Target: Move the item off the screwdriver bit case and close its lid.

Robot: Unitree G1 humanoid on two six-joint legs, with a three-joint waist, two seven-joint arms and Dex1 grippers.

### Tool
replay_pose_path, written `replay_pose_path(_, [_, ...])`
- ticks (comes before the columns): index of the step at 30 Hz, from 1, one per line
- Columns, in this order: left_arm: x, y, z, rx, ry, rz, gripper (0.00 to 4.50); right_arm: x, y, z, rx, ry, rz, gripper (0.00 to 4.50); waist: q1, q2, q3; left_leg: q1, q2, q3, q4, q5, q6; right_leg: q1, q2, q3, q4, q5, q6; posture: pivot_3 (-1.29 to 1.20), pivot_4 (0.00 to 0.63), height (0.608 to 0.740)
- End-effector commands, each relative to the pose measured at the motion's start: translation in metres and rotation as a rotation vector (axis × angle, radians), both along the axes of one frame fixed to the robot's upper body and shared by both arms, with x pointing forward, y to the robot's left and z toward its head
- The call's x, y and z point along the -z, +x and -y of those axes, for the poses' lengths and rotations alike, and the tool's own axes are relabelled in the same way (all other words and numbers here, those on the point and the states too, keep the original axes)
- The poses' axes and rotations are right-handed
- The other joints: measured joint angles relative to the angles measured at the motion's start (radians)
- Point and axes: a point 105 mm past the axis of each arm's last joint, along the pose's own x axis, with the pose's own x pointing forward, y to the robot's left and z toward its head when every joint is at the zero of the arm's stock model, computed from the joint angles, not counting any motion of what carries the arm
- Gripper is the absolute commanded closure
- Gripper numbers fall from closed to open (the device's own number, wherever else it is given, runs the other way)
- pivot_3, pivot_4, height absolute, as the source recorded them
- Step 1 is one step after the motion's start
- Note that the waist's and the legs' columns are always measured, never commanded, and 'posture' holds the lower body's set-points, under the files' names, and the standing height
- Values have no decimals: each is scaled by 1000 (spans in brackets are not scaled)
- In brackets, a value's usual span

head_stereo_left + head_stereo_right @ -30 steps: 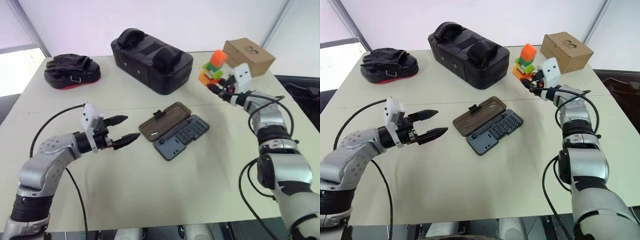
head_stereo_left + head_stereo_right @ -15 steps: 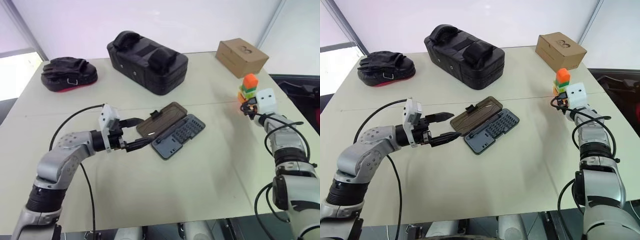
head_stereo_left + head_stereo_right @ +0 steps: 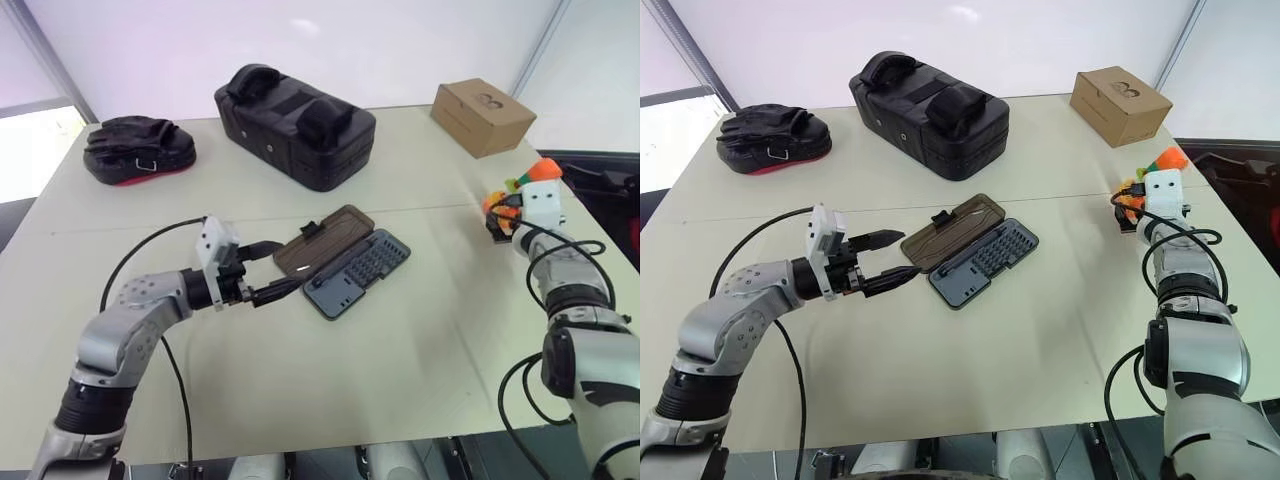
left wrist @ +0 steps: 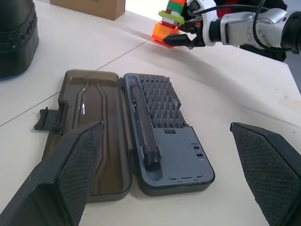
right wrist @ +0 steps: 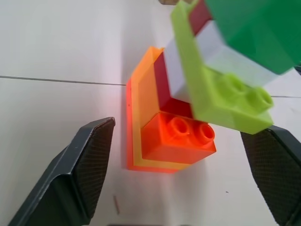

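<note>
Item's off the case, as far as I can judge. The block toy (image 5: 174, 141) lies tipped on its side on the bench (image 3: 400, 380) at the far right edge, well apart from the screwdriver bit case (image 3: 358, 272). My right hand (image 3: 1128, 208) sits around it with both fingers spread wide, neither one pressing on it, so that hand is open.

Now the lid. The case is mid-bench, its lid (image 3: 322, 250) laid flat open on the side nearer my left hand (image 3: 280, 266). That hand is open too, one finger up near the lid's outer edge and the other low by the near corner, very close; I can't tell if it touches.

My plan: slide the lower finger under the lid's free edge, beside the latch tab (image 4: 49, 120), and lift in an arc about the hinge, not a straight push, or the whole case will probably skate across the bench. The driver (image 4: 143, 127) looks seated in its slot, so nothing should foul the lid. Then press down over the tab until it catches.
</note>
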Motion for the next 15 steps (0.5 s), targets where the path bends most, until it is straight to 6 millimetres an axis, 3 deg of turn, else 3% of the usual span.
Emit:
replay_pose_path(1, [-14,-1,-7,-34,-9,68,0,-32,0,1,-29,-91,93,59,0,0,0,0,0,0,0,0,0,0,0,0,0,0,0,0,150,740])
replay_pose_path(7, [-12,0,-14,-70,-17,59,0,-43,-35,-25,-189,-118,87,59,8,0,0,0,0,-1,0,0,1,0,0,0,0,0,1,0,150,740])
replay_pose_path(11, [-12,4,-18,-77,-20,48,0,-48,-77,-83,-564,-40,-38,59,17,0,0,0,0,-1,1,-1,1,1,0,0,0,0,1,0,150,740])
replay_pose_path(15, [-13,10,-22,-85,-12,51,0,-60,-91,-94,-648,-59,-70,59,16,0,0,1,1,-1,1,-1,2,1,0,0,0,0,1,0,150,740])
